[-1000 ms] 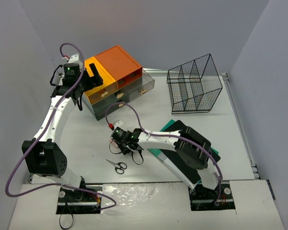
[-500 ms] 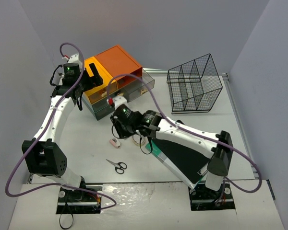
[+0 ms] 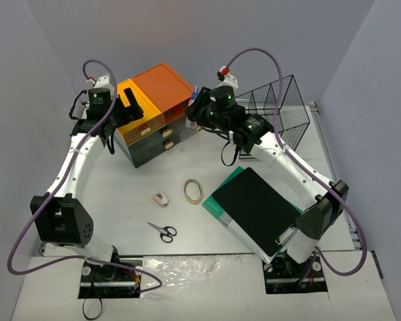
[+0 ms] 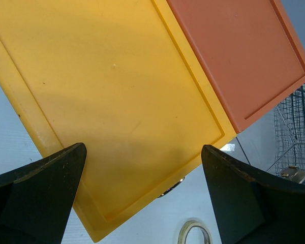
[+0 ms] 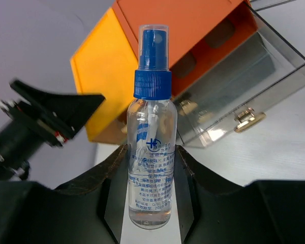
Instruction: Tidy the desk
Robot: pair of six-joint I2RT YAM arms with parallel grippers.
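While the left gripper [image 4: 142,188] is hovering wide open over the yellow top of the chest [image 3: 164,83], the right gripper [image 5: 151,173] is gripping a spray bottle [image 5: 151,127] beside that chest; the table [image 3: 113,190] is lying beneath both, carrying scissors [image 3: 164,231].

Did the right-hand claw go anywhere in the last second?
Yes. The right gripper, holding a spray bottle, went from near the scissors to the far side, beside the drawer chest.
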